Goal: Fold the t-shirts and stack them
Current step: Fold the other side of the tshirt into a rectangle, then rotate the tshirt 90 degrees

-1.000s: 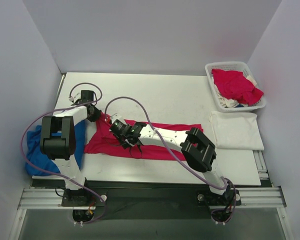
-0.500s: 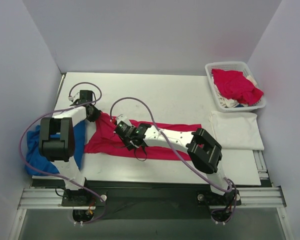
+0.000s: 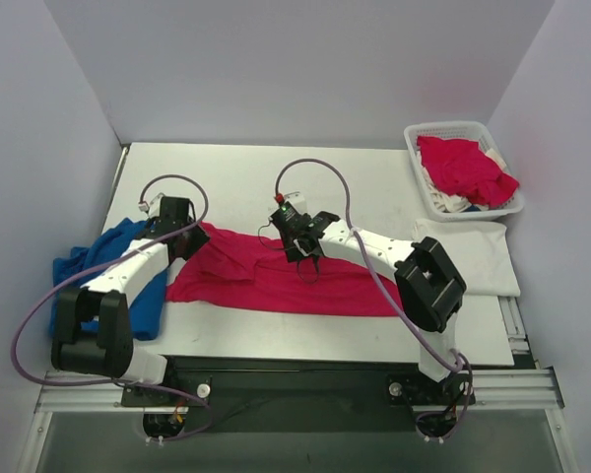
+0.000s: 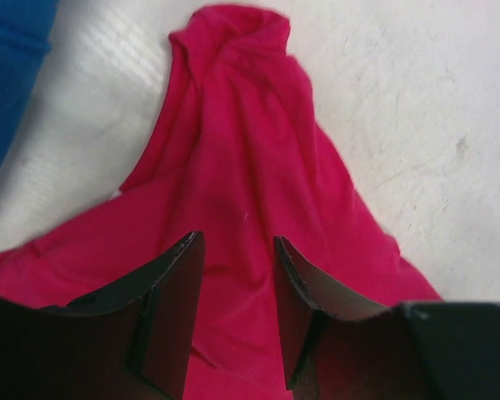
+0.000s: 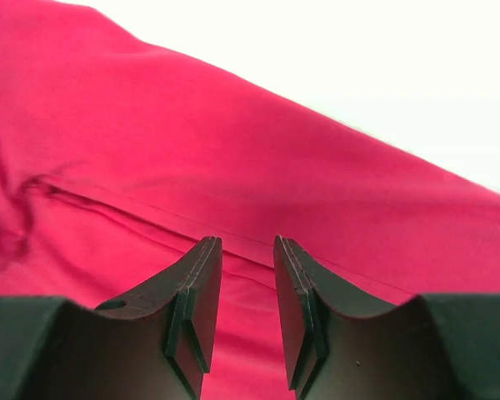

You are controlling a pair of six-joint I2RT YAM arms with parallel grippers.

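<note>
- A pinkish-red t-shirt (image 3: pixel 276 284) lies spread across the middle of the counter (image 3: pixel 374 182), bunched up at its 10 o'clock end.
- Left hand (image 4: pixel 237 243) is over that bunched end, released, fingers apart with nothing between them.
- Right hand (image 5: pixel 246 243) is over the shirt's 12 o'clock edge, likewise released.
- A folded white t-shirt (image 3: pixel 465 258) lies at 3 o'clock, and a basket (image 3: pixel 453 126) at 1 o'clock.

No text, label or number is legible on the red t-shirt (image 3: pixel 246 281) or basket (image 3: pixel 443 125), perhaps from blur.
</note>
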